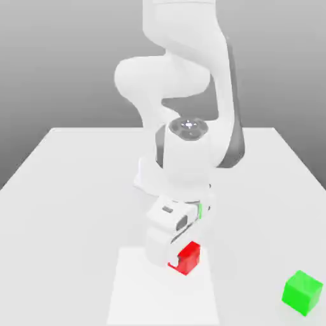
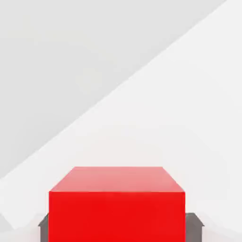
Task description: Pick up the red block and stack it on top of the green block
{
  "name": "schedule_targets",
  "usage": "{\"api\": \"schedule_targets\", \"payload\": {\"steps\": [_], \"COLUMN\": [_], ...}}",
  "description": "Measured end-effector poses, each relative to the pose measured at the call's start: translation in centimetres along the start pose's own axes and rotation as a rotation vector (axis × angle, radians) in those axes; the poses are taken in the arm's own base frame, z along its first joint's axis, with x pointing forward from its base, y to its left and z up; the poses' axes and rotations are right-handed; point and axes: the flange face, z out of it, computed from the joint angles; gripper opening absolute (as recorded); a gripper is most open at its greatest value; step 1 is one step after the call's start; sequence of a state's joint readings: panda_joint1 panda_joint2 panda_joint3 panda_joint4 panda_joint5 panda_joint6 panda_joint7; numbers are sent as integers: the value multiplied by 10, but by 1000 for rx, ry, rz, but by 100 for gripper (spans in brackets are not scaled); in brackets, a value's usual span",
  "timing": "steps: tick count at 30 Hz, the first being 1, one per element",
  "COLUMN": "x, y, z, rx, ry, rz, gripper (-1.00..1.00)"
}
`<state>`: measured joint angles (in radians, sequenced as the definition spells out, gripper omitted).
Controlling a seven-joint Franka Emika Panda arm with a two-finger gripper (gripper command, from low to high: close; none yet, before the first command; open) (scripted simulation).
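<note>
Claw (image 2: pixel 118 227) gripping red cube-shaped block (image 2: pixel 117 215)

I have the claw closed on the bright red cube-shaped block, with one dark grey fingertip (image 2: pixel 194 228) against each of two opposite sides in the hand view. The block sits squarely between them, its top face level with neither corner tipped up.

In the exterior view I see the white arm (image 1: pixel 186 149) with dark grey joint covers reaching down to the block, low over a bright white rectangular patch (image 1: pixel 153 299) on the pale, smooth surface (image 1: pixel 70 223). The white hand (image 1: pixel 167 223) hides part of the red block, and I cannot tell whether its underside is touching the patch or just above it.

The bright green cube-shaped block (image 1: pixel 302 293) is on the surface toward the exterior view's right, off the white patch and well apart from the red one. Its top is bare, and the two blocks are not touching.
</note>
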<state>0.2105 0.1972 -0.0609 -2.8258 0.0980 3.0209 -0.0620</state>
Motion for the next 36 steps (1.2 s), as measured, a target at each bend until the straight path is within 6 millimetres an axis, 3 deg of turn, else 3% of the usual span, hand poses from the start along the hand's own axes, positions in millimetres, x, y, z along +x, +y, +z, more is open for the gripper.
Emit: {"api": "schedule_targets", "payload": {"steps": [2, 10, 20, 28, 32, 33, 36], "x": [0, 4, 72, 107, 110, 109, 109], "y": [0, -3, -104, -201, -212, -213, -213], "z": [2, -59, -79, -94, -50, -40, -40], "rx": [0, -3, -39, -5, 1, 1, 1], "ry": [0, 0, 7, 2, 1, 1, 1], "rz": [0, 9, 111, 230, 242, 242, 242], "gripper": [-100, -100, -100, -100, -100, 100, 100]}}
